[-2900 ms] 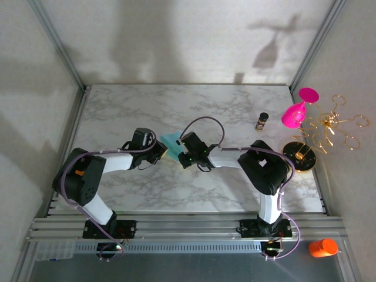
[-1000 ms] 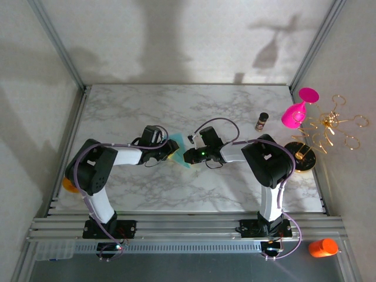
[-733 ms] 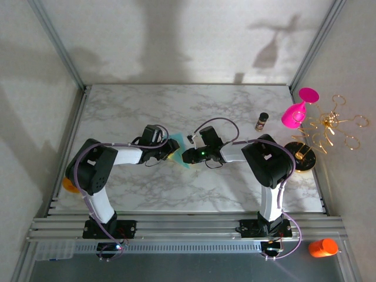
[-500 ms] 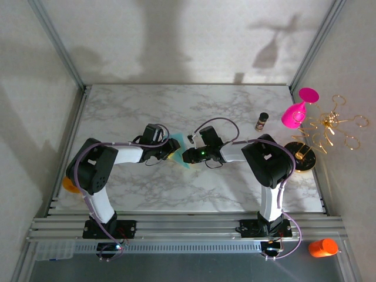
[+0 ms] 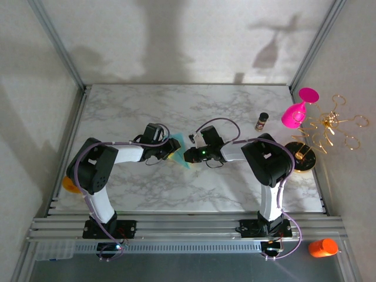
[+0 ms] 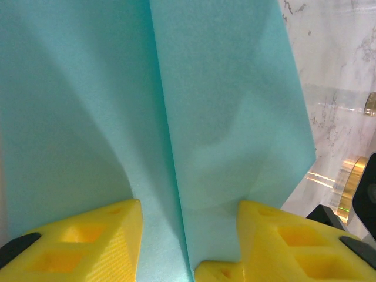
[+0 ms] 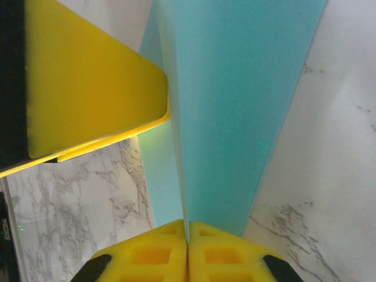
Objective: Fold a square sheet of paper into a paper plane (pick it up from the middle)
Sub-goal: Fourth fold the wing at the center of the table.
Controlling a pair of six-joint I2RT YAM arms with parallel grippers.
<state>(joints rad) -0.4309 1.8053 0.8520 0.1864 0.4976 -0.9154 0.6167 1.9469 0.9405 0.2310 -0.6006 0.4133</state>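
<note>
Paper sheet (image 7: 235, 88) sits mid-frame in the top view, between both arms. Right gripper (image 7: 187, 258) is clamped shut on its crease ridge, which runs straight up-frame from it. Left gripper (image 6: 188, 235) has jaws apart, beside the same crease, coming in from its left.

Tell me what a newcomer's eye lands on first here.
The thin teal-blue paper sheet, creased down its centre, is mid-way across the white marble table; the right gripper is shut on its ridge, the left gripper open beside the crease. Next, the bright pink goblet at the right edge, beside a gold wire stand.
</note>
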